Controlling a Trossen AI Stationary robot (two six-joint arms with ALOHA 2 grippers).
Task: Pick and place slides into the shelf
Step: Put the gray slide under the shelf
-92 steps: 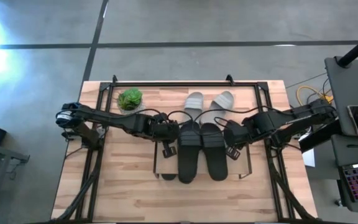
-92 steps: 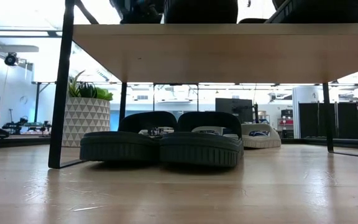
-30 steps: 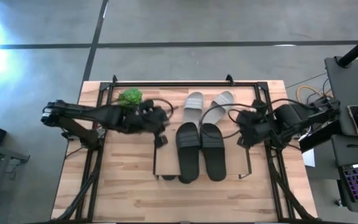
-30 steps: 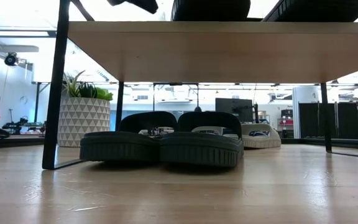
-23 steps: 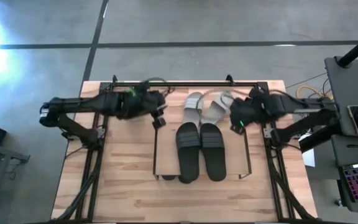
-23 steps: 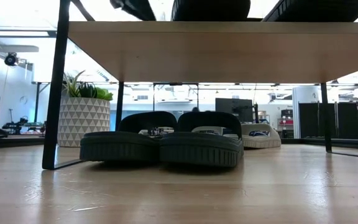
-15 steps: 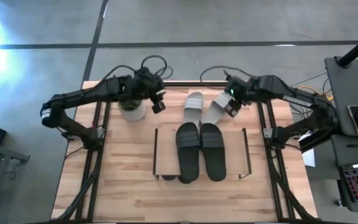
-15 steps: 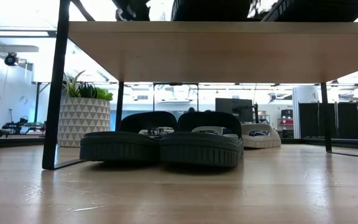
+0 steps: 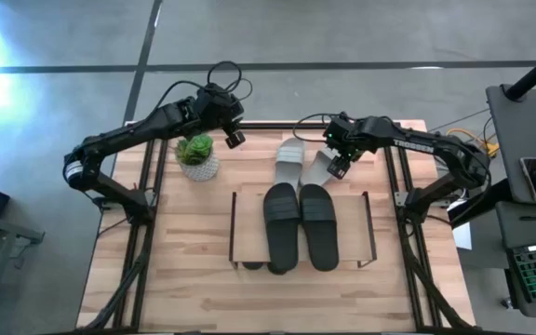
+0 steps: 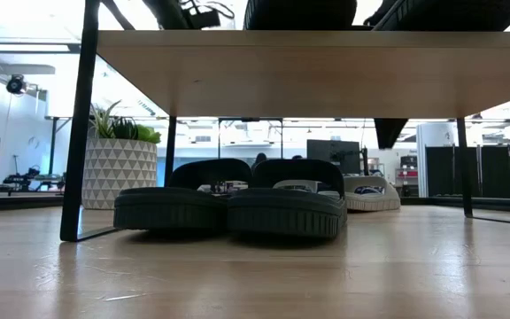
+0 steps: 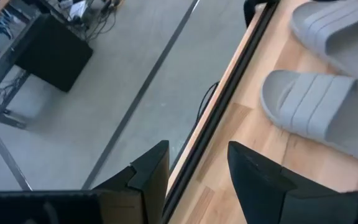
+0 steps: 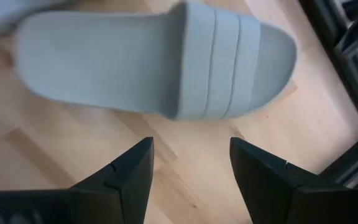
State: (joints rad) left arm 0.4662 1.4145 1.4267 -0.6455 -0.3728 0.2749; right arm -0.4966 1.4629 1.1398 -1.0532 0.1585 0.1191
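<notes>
A low shelf (image 9: 249, 244) with a light wooden plank top and thin black side frames is seen at the middle of the wooden table (image 9: 184, 288). Two black slides (image 9: 301, 226) are laid side by side on the plank, touching along their inner edges, with their long axes running from the near edge of the table toward the far edge. In the low view, a second pair of black slides (image 10: 228, 206) is seen on the tabletop beneath the plank, side by side and end-on to the camera, rounded ends foremost. Two light grey slides (image 9: 305, 160) are placed on the table just beyond the shelf: the left one lies nearly parallel to the black pair, while the right one is angled, its far end turned toward the right rail. In the right wrist view, the strap of the angled grey slide (image 12: 166, 68) is seen near one end of its sole. The right gripper (image 9: 335, 165) is positioned over this slide with its fingers about half open and nothing held between them. The left gripper (image 9: 234, 140) is located at the far edge of the table, between the potted plant (image 9: 196, 154) and the grey slides, with its fingers parted and empty; both grey slides (image 11: 328, 106) are shown beyond it in the left wrist view.
</notes>
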